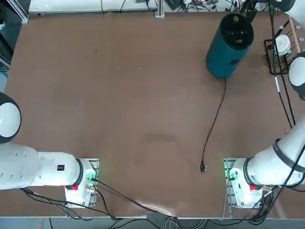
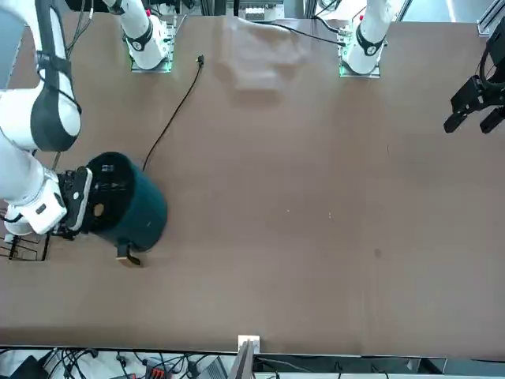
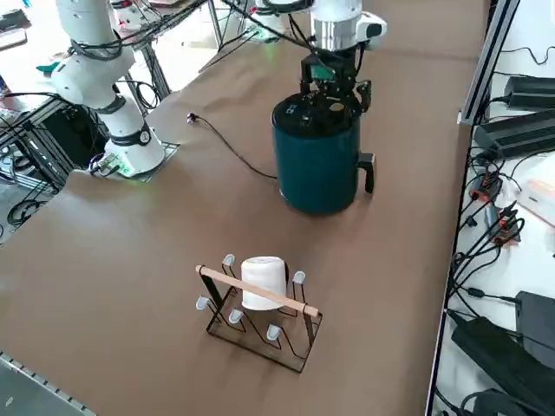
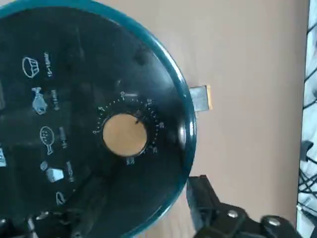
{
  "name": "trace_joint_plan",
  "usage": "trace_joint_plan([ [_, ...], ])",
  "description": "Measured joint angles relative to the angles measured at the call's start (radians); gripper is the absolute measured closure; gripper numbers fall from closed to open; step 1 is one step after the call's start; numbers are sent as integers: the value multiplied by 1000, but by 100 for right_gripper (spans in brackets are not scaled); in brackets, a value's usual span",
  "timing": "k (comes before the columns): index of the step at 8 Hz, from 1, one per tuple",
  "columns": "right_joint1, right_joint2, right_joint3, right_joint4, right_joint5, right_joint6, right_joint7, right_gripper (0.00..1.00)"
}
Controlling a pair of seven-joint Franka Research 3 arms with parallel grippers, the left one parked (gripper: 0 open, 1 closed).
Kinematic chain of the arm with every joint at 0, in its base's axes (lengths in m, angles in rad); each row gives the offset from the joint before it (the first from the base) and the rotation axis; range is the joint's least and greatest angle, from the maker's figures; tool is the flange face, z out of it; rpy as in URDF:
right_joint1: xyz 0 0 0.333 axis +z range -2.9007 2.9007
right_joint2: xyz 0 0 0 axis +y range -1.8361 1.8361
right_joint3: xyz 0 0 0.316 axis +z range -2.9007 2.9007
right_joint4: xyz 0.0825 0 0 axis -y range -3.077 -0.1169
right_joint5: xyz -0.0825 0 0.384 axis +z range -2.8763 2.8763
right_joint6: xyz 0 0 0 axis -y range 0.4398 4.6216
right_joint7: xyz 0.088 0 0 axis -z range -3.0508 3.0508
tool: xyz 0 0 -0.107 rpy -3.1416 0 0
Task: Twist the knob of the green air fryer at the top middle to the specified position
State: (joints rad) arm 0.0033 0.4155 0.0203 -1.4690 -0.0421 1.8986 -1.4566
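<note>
The green air fryer (image 1: 228,47) stands at the far right part of the table, a tall teal cylinder (image 3: 317,165) with a black top panel (image 4: 74,114) marked in white. Its small round tan knob (image 4: 125,134) sits inside a dial scale on that panel and also shows in the front view (image 2: 98,210). My right gripper (image 4: 143,210) hovers just over the panel (image 3: 334,95), open. Its two black fingers (image 4: 205,198) stand wide apart, and the knob lies bare ahead of them, untouched.
The fryer's thin black cord (image 1: 215,117) runs across the table to a loose plug (image 1: 203,167). A black handle (image 3: 369,171) sticks out of the fryer's side. A wire rack (image 3: 260,325) holding a white cup (image 3: 263,279) stands near the table's right edge.
</note>
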Motion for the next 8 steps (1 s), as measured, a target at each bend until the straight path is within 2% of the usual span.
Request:
trace_joint_plan([
  [4,7,-8,6,13,0,-1,106,0],
  [6,11,-38,6,22,0,-48,277,0],
  [8,14,-100,8,31,-2,-126,552,0],
])
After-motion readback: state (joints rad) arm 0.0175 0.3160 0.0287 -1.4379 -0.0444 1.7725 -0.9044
